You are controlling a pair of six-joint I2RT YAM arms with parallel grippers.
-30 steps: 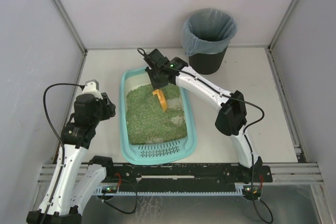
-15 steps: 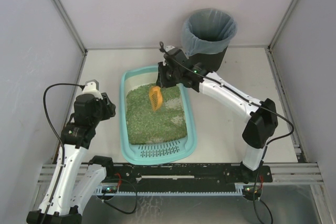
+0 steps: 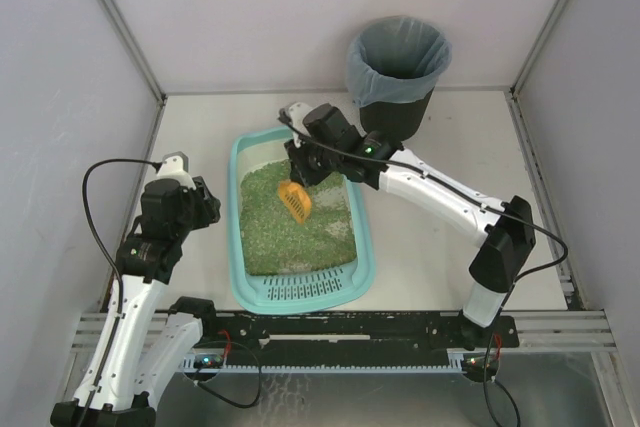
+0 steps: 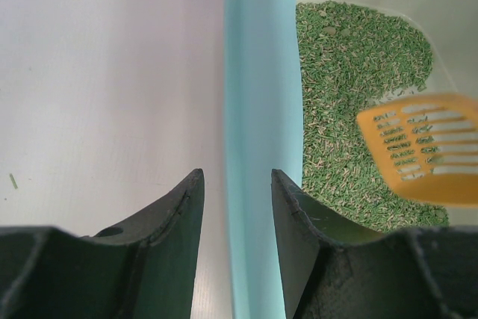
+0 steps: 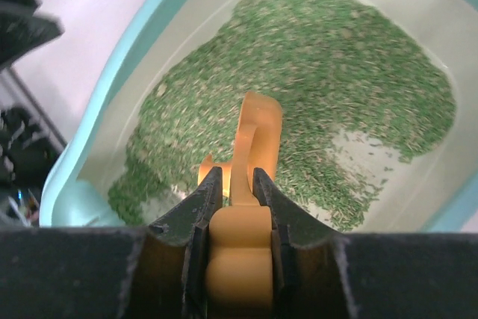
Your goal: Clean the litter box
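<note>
The light-teal litter box (image 3: 237,247) lies lengthwise mid-table, green litter (image 3: 290,232) inside and a slotted grate (image 3: 305,290) at its near end. My right gripper (image 3: 305,169) is shut on the handle of the orange slotted scoop (image 3: 295,199), which hangs just over the litter in the box's far half. In the right wrist view the gripper (image 5: 239,181) clamps the scoop's handle (image 5: 254,132) above the litter (image 5: 336,72). My left gripper (image 3: 213,209) sits at the box's left rim. The rim (image 4: 254,110) lies below and beyond its part-open fingers (image 4: 179,222).
A black round bin (image 3: 398,75) with a grey-blue bag stands at the back right, just beyond the right arm's wrist. White walls close in the table at the left, back and right. The scoop's slotted blade (image 4: 422,147) shows in the left wrist view.
The right wrist swung right toward the bin, then back left. The scoop turned and now sits higher over the litter. The left arm has not moved.
</note>
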